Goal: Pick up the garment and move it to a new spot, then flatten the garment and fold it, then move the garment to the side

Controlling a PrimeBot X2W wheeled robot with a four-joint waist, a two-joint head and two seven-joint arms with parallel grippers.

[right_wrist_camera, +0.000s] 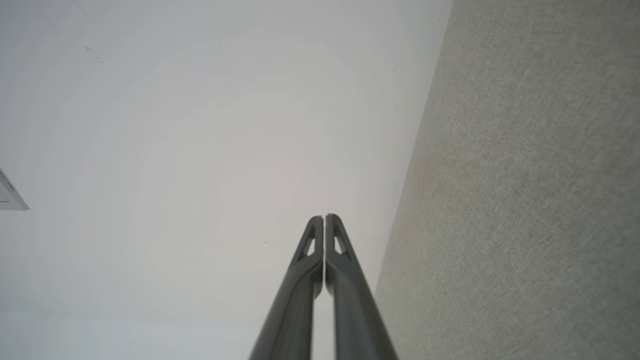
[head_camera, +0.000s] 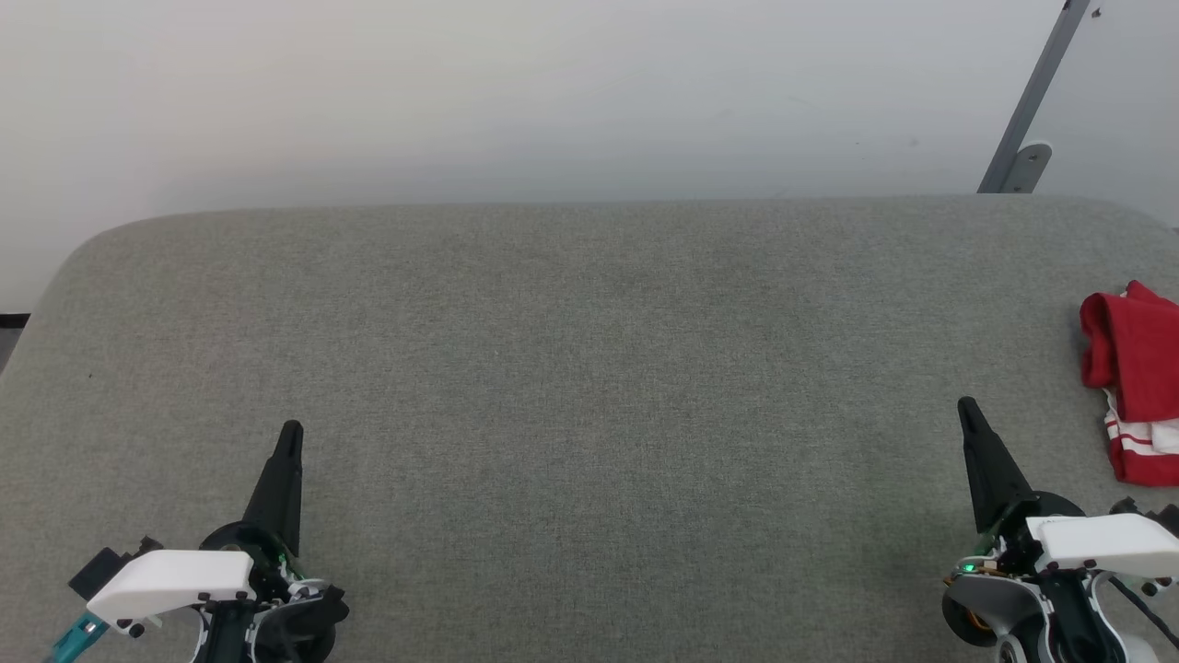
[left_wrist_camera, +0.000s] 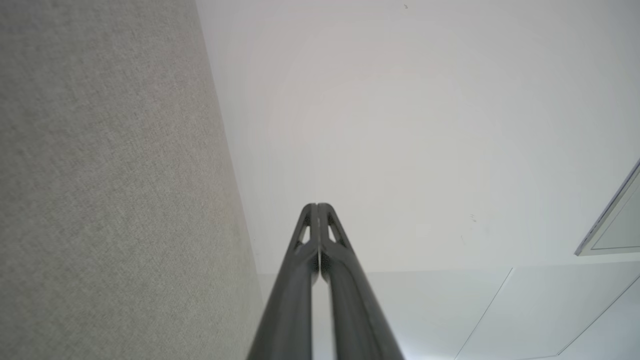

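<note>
The garment [head_camera: 1135, 378] lies folded at the right edge of the head view, red cloth with a white-striped band showing, partly cut off by the frame. My right gripper [head_camera: 967, 405] stands shut to the left of it and a little nearer, apart from the cloth. My left gripper [head_camera: 291, 428] is shut at the lower left, far from the garment. Both wrist views look along shut fingers, the left gripper [left_wrist_camera: 317, 205] and the right gripper [right_wrist_camera: 325, 216], with nothing between them.
A grey felt-covered table [head_camera: 571, 368] spans the head view, its far edge against a white wall [head_camera: 553, 92]. A grey metal bar [head_camera: 1027, 120] leans at the upper right behind the table.
</note>
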